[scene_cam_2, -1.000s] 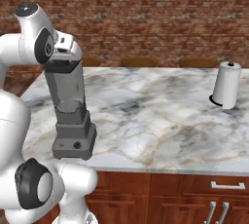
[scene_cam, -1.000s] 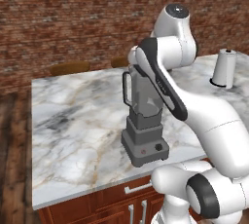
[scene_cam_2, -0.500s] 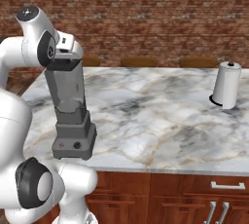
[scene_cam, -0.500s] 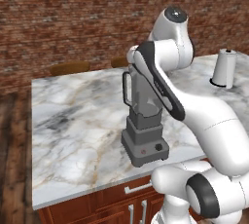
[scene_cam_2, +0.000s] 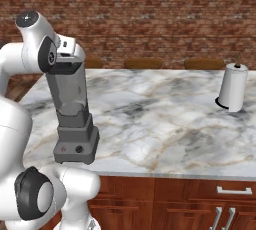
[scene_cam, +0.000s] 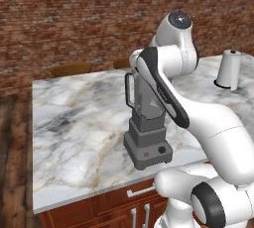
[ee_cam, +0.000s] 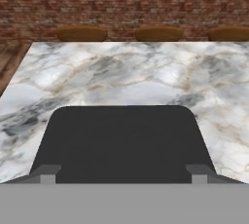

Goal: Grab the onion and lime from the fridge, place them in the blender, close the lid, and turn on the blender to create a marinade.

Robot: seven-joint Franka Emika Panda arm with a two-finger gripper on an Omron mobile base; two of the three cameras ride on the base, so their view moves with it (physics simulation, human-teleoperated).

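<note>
Blender [scene_cam_2: 75, 119] upright near the front left edge of a marble surface [scene_cam_2: 165, 124], black lid [scene_cam_2: 68, 67] on its jar, white arm beside it, paper-towel roll [scene_cam_2: 233, 88] far right, brick wall behind

Rendered scene, evenly and fairly brightly lit; no glare or blown highlights on the marble counter [scene_cam_2: 165, 124]. Soft dark shadow sits at the foot of the paper-towel roll [scene_cam_2: 233, 88] and under the blender [scene_cam_2: 74, 119] base. Brick wall [scene_cam: 74, 19] reads coarse and pixelated (low texture detail). Edges are straight, with no blur.
</note>
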